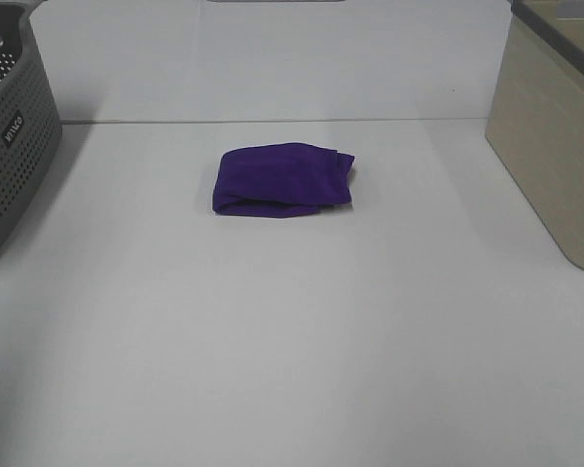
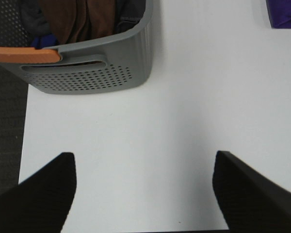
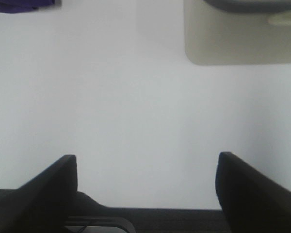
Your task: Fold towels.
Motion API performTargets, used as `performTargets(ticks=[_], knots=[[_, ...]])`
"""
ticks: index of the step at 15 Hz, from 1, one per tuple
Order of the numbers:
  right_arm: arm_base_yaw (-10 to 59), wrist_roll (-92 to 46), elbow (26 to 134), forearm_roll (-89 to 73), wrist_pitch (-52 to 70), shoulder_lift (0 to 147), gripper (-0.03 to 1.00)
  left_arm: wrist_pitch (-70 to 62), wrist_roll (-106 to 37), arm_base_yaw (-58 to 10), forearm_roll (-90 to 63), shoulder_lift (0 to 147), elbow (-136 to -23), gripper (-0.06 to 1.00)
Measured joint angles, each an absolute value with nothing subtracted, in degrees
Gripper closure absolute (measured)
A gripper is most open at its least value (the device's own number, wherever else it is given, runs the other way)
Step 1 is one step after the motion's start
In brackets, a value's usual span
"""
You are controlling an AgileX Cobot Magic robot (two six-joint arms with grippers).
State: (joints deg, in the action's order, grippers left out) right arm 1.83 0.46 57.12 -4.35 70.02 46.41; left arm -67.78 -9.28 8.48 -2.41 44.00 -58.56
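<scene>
The deep purple towel (image 1: 284, 181) lies folded into a compact rectangle on the white table (image 1: 292, 341), a little behind its middle. A corner of it shows in the left wrist view (image 2: 284, 13) and in the right wrist view (image 3: 22, 5). Neither arm shows in the high view. My left gripper (image 2: 144, 160) is open and empty over the table's near left edge, far from the towel. My right gripper (image 3: 146, 160) is open and empty over the table's near right edge, also far from the towel.
A grey perforated basket (image 1: 10, 146) stands at the left edge; in the left wrist view it (image 2: 94, 73) holds brown and dark cloths (image 2: 80, 19). A beige basket (image 1: 555, 126) stands at the right, also in the right wrist view (image 3: 240, 43).
</scene>
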Motion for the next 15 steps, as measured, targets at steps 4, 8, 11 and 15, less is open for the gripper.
performTargets(ticks=[4,8,11,15], knots=[[1.8,1.9,42.0,0.7,67.7,24.6,0.14,-67.4,-9.3,8.5,-2.2,19.0,-41.4,0.23],[1.8,-0.8,35.5,-1.0,65.8,5.6,0.15,-69.8,-9.3,8.5,-2.5,0.1,-33.7,0.23],[1.8,-0.8,33.1,-1.3,64.5,0.1,0.16,-69.9,-9.3,8.5,-2.8,-0.2,-32.1,0.23],[1.8,-1.0,29.5,-1.4,61.1,-0.3,0.16,-62.3,-9.3,8.5,-7.9,-0.3,-29.7,0.23]])
